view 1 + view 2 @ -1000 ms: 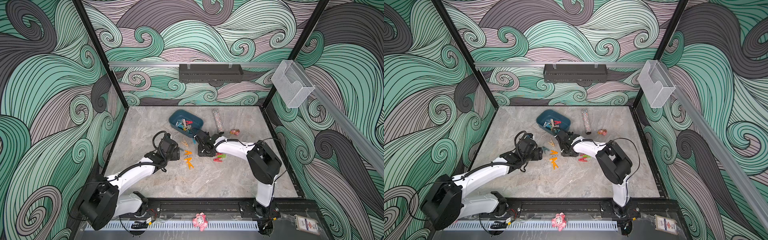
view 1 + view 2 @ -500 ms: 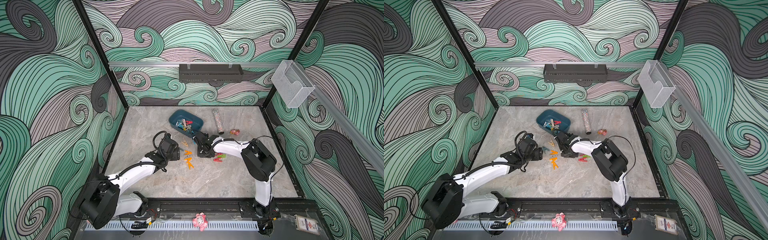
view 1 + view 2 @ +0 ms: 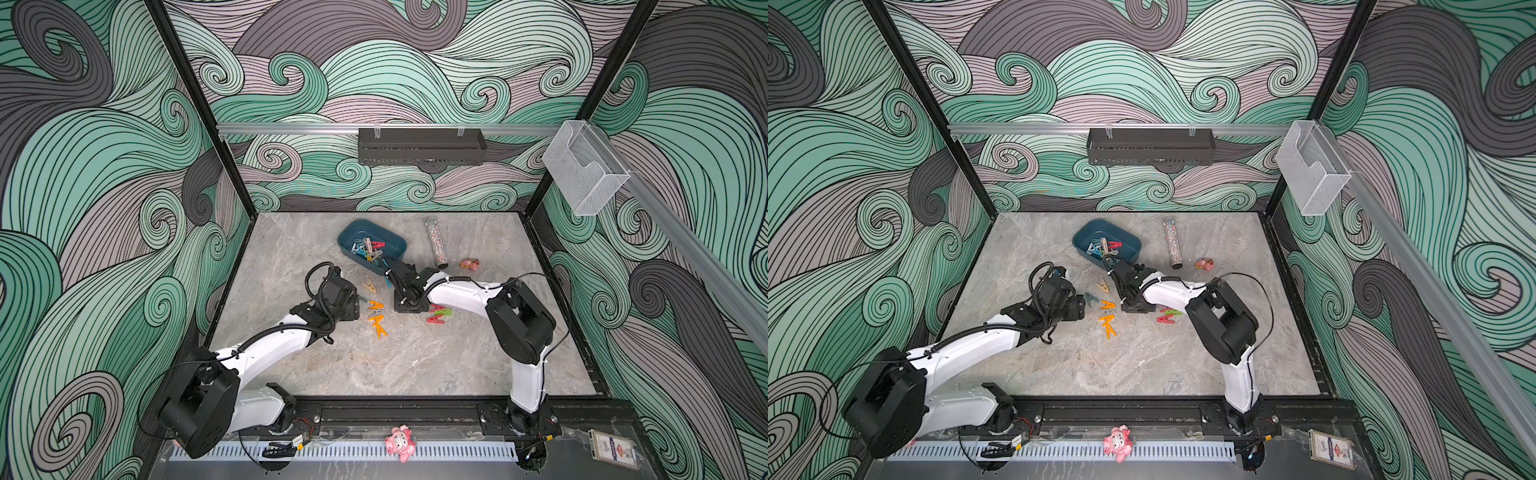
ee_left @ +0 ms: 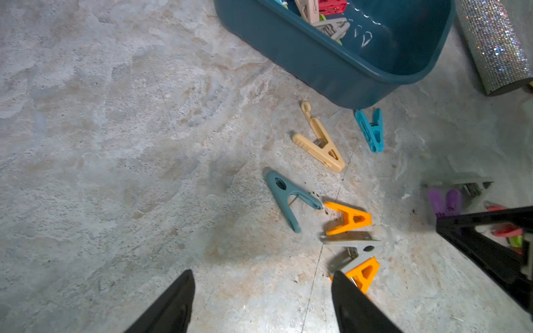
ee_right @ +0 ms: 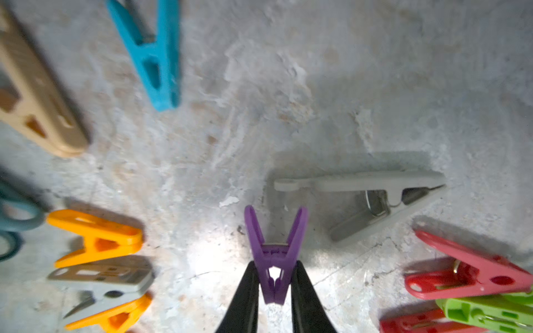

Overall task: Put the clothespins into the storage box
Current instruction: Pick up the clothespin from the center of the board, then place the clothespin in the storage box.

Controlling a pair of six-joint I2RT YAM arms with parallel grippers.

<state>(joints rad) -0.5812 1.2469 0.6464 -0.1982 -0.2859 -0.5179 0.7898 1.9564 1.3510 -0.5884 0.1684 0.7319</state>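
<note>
The dark teal storage box (image 3: 354,233) (image 3: 1089,237) (image 4: 302,54) stands toward the back of the table, with several clothespins lying inside it. More clothespins lie loose in front of it. My right gripper (image 5: 275,263) points down at the table and is shut on a purple clothespin (image 5: 274,256) (image 4: 444,201), which it pinches at its closed end. Around it lie a grey pin (image 5: 375,196), a blue pin (image 5: 155,57), red pins (image 5: 467,271) and a green pin (image 5: 490,314). My left gripper (image 4: 261,274) hovers open over bare table beside the orange pins (image 4: 349,219) (image 3: 376,305), a grey-teal pin (image 4: 288,199) and a beige pin (image 4: 320,144).
A glittery tube (image 3: 435,243) and a small pink object (image 3: 468,263) lie right of the box. A black perforated tray (image 3: 419,145) hangs on the back wall, and a clear holder (image 3: 584,174) on the right rail. A pink toy figure (image 3: 400,442) sits at the front edge.
The right gripper's jaws have closed onto the purple clothespin, and the right arm's elbow has shifted slightly. The left arm has not moved.
</note>
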